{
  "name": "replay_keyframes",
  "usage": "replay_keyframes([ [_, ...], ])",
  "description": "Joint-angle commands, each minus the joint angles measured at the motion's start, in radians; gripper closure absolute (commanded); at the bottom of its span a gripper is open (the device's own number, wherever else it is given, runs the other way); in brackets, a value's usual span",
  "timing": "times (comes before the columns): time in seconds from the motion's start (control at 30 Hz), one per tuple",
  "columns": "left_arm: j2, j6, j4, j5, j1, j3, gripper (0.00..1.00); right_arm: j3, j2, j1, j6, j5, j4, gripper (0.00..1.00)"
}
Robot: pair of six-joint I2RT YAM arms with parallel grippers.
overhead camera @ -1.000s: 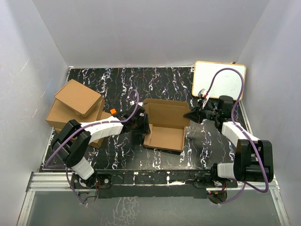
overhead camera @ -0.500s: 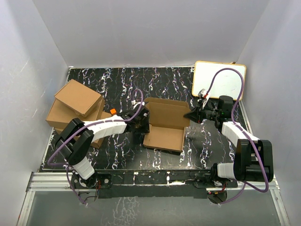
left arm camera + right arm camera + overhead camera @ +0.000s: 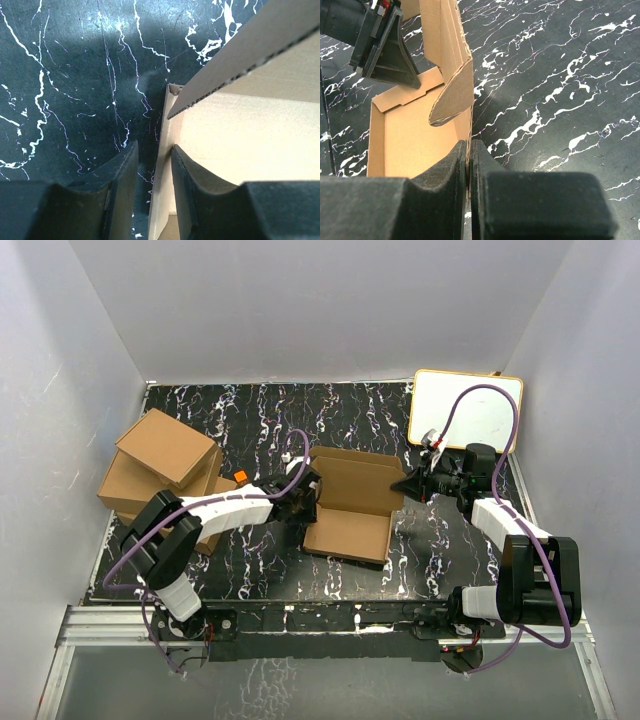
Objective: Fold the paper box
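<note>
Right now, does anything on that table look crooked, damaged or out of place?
Nothing looks damaged. The paper box lies half-folded, its rounded tuck flap leaning inward over its floor instead of tucked in. The piled cardboard boxes at the left sit stacked askew.

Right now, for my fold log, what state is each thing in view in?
Plain brown corrugated-cardboard mailer box: open, lid panel raised, not folded shut.
Left gripper: jaws open, straddling the box's left wall.
Right gripper: jaws shut on the right edge of the box's raised lid panel.
Piled brown cardboard boxes: closed, stacked.
White board with yellow rim: lying flat.
</note>
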Motion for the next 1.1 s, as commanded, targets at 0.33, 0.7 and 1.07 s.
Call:
replay_keyframes([
  [0.33, 0.071, 0.062, -0.149, -0.075, -0.033, 0.061, 0.94, 0.006, -0.012, 0.004, -0.023, -0.02, 0.059, 0.92],
  [0.7, 0.106, 0.075, -0.193, -0.13, -0.064, 0.092, 0.77, 0.006, -0.009, 0.004, -0.023, -0.021, 0.061, 0.92],
  [1.07, 0.107, 0.09, -0.213, -0.156, -0.064, 0.106, 1.0, 0.004, -0.018, 0.004, -0.024, -0.016, 0.06, 0.92],
])
